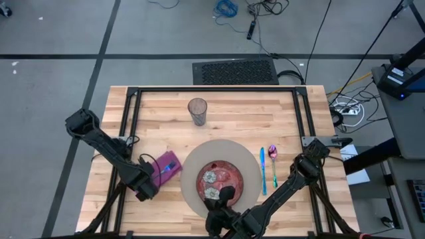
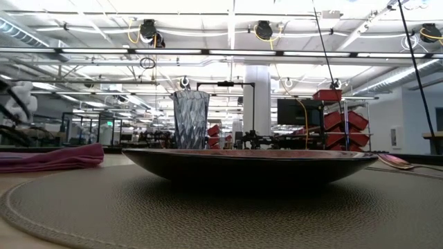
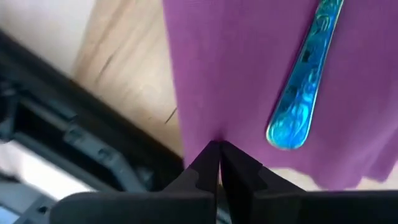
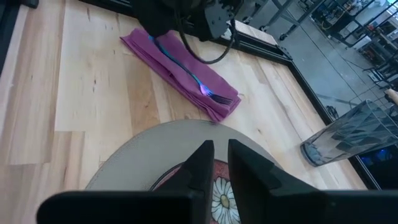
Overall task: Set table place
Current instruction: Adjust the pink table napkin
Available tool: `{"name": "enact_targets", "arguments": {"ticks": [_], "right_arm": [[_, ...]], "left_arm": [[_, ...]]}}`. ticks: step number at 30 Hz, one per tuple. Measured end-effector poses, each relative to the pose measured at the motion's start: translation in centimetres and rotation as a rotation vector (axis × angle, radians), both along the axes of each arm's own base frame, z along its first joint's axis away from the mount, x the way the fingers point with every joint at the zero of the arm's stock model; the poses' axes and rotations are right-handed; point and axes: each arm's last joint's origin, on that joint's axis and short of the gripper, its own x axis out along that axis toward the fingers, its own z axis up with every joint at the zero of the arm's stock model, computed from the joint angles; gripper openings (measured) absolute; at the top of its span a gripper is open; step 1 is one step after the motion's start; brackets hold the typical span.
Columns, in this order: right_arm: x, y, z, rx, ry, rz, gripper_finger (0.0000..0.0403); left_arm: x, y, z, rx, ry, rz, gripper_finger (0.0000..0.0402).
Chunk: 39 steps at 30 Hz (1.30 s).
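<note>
Left gripper (image 3: pixel 219 163) pinching napkin (image 3: pixel 249 74) edge.

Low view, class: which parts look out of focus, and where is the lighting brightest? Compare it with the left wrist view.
Low view: the mat in front is soft, the plate dark against bright ceiling lights. Left wrist view: the fork on the napkin is blurred, its blue handle glinting.
</note>
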Motion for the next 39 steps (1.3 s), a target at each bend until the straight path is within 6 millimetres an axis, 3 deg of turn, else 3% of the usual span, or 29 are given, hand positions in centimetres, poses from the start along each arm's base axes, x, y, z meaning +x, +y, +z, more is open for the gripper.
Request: {"name": "enact_targets", "arguments": {"ticks": [9, 25, 34, 39], "right_arm": [[0.0, 0.0, 0.0, 0.000, 0.000, 0.000, 0.0034], [0.0, 0.0, 0.0, -0.007, 0.004, 0.003, 0.0034], [0.1, -0.1, 0.0, -0.029, 0.020, 0.015, 0.0034], [0.2, -0.3, 0.0, -0.037, 0.025, 0.014, 0.0034]], "left_arm": [[-0.2, 0.2, -1.8, -0.051, -0.049, 0.037, 0.0000], [1.1, -2.4, -1.5, -0.156, -0.247, 0.197, 0.0000], [2.2, -3.4, -0.8, -0.116, -0.469, 0.248, 0.0000], [2.4, -3.5, -1.0, -0.105, -0.495, 0.256, 0.0000]]}}
